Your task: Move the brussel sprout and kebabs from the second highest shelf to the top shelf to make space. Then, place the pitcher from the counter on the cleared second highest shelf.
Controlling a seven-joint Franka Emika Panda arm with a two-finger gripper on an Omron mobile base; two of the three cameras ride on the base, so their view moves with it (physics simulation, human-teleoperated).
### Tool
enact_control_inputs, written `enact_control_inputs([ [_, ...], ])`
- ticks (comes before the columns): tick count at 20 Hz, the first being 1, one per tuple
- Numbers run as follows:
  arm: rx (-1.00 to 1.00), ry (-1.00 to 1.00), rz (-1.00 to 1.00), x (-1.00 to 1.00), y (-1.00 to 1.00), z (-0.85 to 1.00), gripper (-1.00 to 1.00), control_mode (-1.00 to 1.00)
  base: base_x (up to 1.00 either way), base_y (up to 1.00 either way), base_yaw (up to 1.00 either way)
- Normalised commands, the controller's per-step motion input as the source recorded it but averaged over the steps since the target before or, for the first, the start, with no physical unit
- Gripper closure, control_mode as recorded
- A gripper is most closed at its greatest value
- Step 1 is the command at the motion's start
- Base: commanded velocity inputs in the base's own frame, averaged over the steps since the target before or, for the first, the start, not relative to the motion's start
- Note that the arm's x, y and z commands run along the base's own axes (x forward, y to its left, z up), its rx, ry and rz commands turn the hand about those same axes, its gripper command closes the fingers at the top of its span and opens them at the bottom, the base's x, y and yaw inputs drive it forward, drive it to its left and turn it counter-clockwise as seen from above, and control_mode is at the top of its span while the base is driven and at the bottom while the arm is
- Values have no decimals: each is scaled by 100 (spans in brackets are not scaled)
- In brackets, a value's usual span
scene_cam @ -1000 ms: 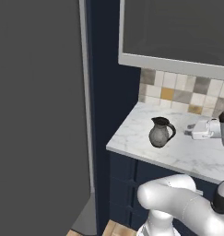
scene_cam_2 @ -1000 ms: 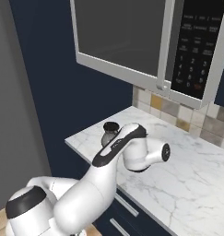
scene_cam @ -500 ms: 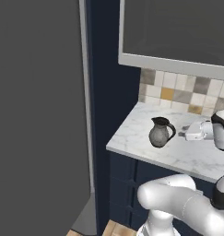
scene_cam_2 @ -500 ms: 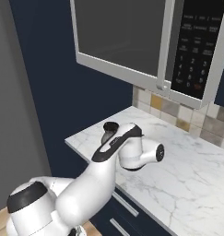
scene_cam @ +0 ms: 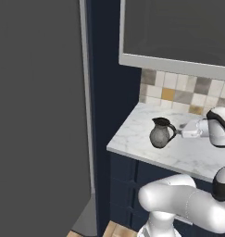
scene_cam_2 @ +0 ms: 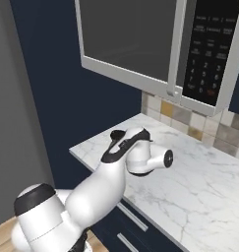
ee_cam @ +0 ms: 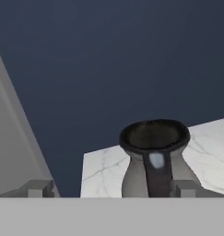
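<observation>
Jaws stood fully apart and held nothing; the gripper [scene_cam: 183, 133] hung level just right of the pitcher [scene_cam: 160, 133], pointed at it, not yet around it as far as I could tell. Taking the pitcher as the landmark and reading the left base view from left: a tall grey panel [scene_cam: 37, 115] stood well left of it, a navy wall strip sat between that panel and the pitcher, and the pitcher itself stood upright on the counter [scene_cam: 178, 155] near the counter's left front corner, with tiled backsplash [scene_cam: 178, 90] behind and above it. Its handle curved out on the side toward the gripper. In the hand view the pitcher [ee_cam: 155, 159] sat right of centre with the flared dark rim open on top, the handle strip facing the camera, and the two fingertips [ee_cam: 39, 188] showing wide on either side low in frame. Judged handling: rigid metal-looking jug, probably light and empty, smooth and rounded so likely slippery on the belly; the narrower neck just under the rim, or a pinch across the handle, looked like the safer hold. It could tip if bumped at the rim. Right of the pitcher the counter ran on.
</observation>
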Motion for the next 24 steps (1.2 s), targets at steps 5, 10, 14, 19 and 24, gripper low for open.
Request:
enact_control_inputs([
  [5,0,0,0,21,0,-5,-100,-100,0,0,0],
  [10,0,0,1,17,0,-20,-100,-100,0,0,0],
  [14,0,0,3,14,0,-26,-100,-100,0,0,0],
  [19,0,0,2,14,0,-21,-100,-100,0,0,0],
  [24,0,-1,0,5,-15,-12,-100,-100,0,0,0],
])
